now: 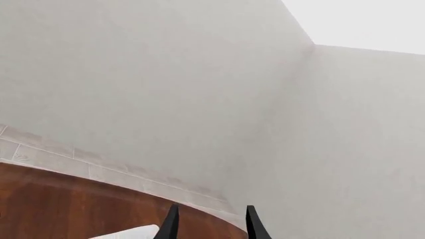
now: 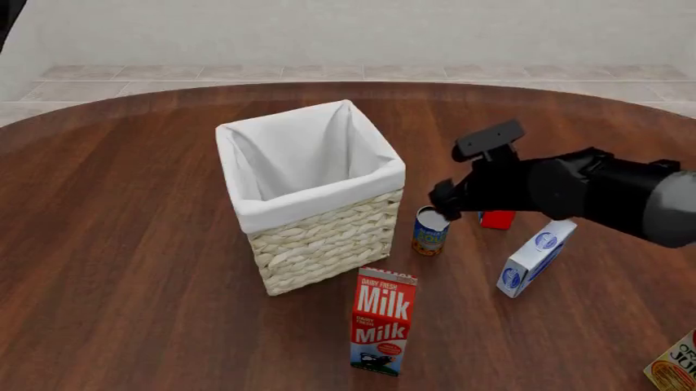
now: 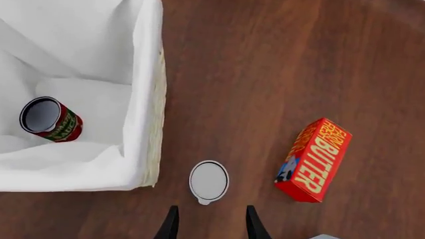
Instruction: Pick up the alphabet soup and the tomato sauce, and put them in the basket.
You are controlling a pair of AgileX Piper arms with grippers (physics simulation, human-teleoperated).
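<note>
woven basket (image 2: 321, 236) with white cloth liner stands left of centre on the dark wood surface (image 2: 120, 244); the tomato sauce (image 3: 52, 119) lies tilted inside, hidden from the front view. just beside the basket stands the alphabet soup (image 2: 431, 230), the right gripper (image 3: 207, 221) hovering above it, jaws apart. a red butter box (image 3: 313, 160) is half hidden behind the arm. the left gripper (image 1: 209, 224), jaws apart, faces bare wall.
</note>
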